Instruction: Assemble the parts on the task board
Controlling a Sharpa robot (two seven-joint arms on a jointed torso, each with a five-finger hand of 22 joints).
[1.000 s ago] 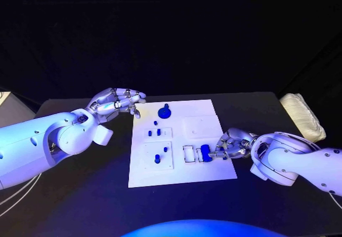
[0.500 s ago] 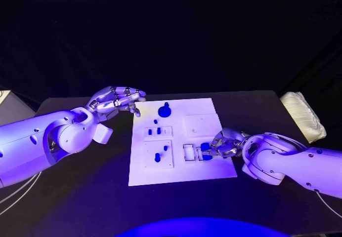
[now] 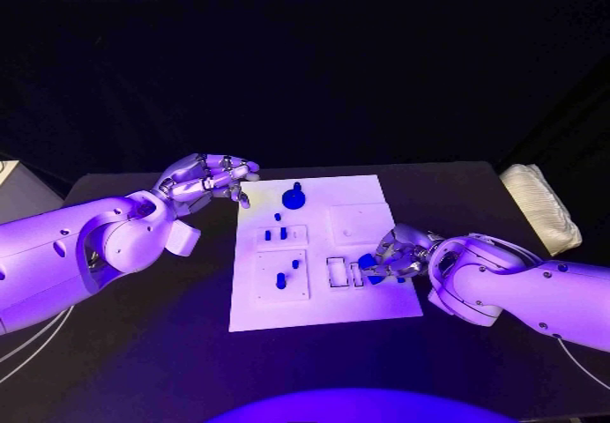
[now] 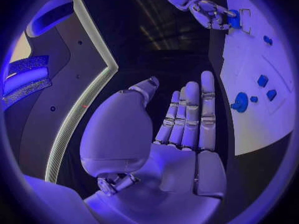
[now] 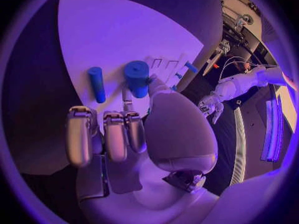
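- The white flat rectangular task board lies in the middle of the black tabletop; its near edge is bare.
- At the board's near right part, the right hand is curled over a short blue cylindrical part, pinching it at the fingertips, just beside two small rectangular white sockets.
- In the right wrist view this part looks stubby, with its long axis tilted off the board; a slimmer blue rod stands upright on the board beside it.
- My judgement: the part is light, stiff plastic, somewhat slick, best held round its sides near the top, leaving the lower end free to enter a socket.
- Further in, small blue pegs stand upright in two square plates on the board's left half.
- Near the far edge sits a round blue knob-shaped part.
- At the board's far left corner the left hand hovers, holding nothing; the left wrist view shows its fingers extended and close together.
- A pale folded cloth rests at the tabletop's right edge.
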